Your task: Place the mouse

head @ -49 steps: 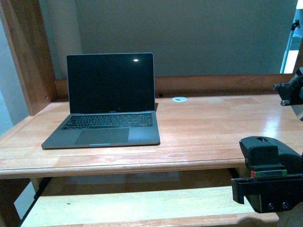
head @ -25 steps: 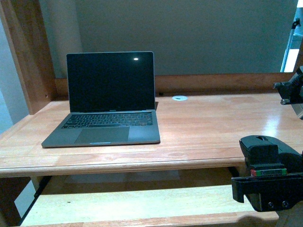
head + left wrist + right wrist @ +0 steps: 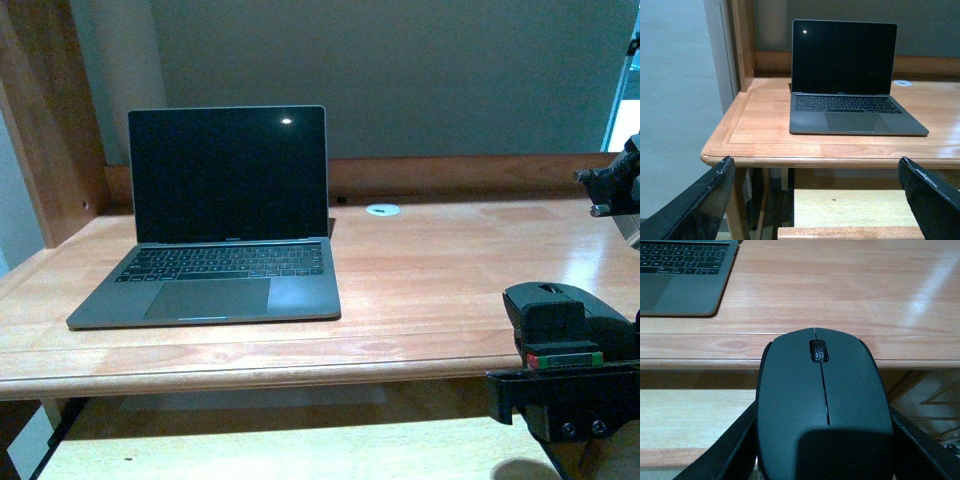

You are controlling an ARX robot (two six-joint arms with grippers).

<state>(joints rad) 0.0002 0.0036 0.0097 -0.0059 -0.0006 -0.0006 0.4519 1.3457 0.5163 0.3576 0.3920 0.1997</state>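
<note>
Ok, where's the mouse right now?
Low on the right of the front view, the mouse is held in the right pincer at the front edge of the desk, well right of the laptop.

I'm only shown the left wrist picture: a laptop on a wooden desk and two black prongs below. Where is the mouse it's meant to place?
Observer: Outside your picture, to the right of the laptop. The right gripper is shut on the mouse.
Operator: Is it on the desk?
Observer: Only its nose reaches the front edge of the desk; the rest sticks out in front of it. Whether it touches the wood I cannot tell.
Operator: Which way up is it?
Observer: Upright, with the scroll wheel on top and the nose pointing towards the back of the desk.
</note>
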